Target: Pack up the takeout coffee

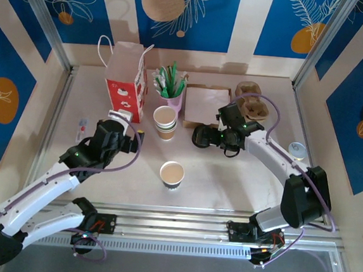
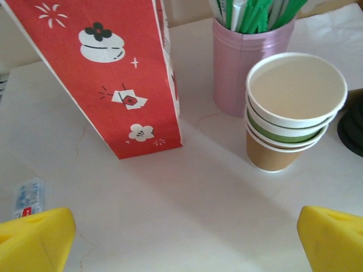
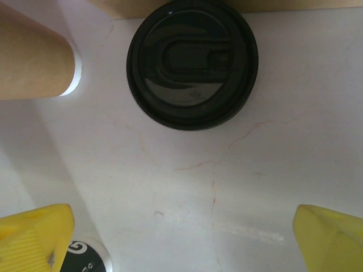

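Your right gripper (image 3: 181, 243), jaws spread and empty, looks lined up on the lid (image 3: 191, 62) at top centre, probably to cap the coffee (image 1: 172, 173) sitting just below centre of the top view, left gripper (image 2: 181, 241) spread too, facing the bag (image 2: 113, 73).

The paper bag (image 2: 113, 85) is red with white and black flower motifs. The holder (image 2: 249, 68) is pink, its sticks (image 2: 261, 14) green, the stacked cups (image 2: 289, 113) white, green and brown. The lid (image 3: 193, 62) is black.
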Motion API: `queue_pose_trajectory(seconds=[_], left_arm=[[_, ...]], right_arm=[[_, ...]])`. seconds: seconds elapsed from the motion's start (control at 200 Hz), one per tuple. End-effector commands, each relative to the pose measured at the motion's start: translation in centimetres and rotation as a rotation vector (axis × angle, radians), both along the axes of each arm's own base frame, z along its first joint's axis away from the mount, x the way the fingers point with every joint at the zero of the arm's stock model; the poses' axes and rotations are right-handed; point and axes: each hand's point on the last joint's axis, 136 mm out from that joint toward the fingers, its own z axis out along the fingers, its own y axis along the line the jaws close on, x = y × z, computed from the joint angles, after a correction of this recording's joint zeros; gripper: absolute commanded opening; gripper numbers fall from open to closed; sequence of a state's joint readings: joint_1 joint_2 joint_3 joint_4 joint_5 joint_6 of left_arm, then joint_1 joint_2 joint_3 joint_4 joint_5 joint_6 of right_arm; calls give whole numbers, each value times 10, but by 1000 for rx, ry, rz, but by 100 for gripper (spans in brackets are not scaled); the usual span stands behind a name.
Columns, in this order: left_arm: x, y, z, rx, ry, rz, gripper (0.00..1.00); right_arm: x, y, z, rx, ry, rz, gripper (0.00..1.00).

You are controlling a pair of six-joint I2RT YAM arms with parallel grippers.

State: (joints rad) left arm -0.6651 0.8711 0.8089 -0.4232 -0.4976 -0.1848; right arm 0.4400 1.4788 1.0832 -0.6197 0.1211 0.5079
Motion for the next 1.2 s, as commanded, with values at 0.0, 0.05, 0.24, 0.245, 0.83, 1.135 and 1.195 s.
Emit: queue_pose_trajectory(seconds=[0.0, 0.05, 0.24, 0.245, 0.83, 1.135, 1.195], left_arm=[[7, 11, 20, -53, -103, 78, 100], [7, 12, 16, -57, -108, 85, 100], [9, 18, 20, -39, -141, 113, 100], [9, 18, 20, -38, -142, 114, 100], [10, 19, 21, -18, -163, 102, 100], [10, 17, 20, -16, -164, 95, 100], [10, 17, 20, -15, -163, 95, 100]], right_arm=[[12, 5, 3, 16, 9, 30, 99], [14, 5, 0, 6, 23, 36, 99], [25, 9, -6, -19, 43, 53, 99], [25, 9, -7, -20, 44, 54, 99], [53, 20, -35, -181, 103, 106, 99], [55, 24, -42, -243, 99, 131, 95], [56, 23, -42, -245, 100, 131, 94]])
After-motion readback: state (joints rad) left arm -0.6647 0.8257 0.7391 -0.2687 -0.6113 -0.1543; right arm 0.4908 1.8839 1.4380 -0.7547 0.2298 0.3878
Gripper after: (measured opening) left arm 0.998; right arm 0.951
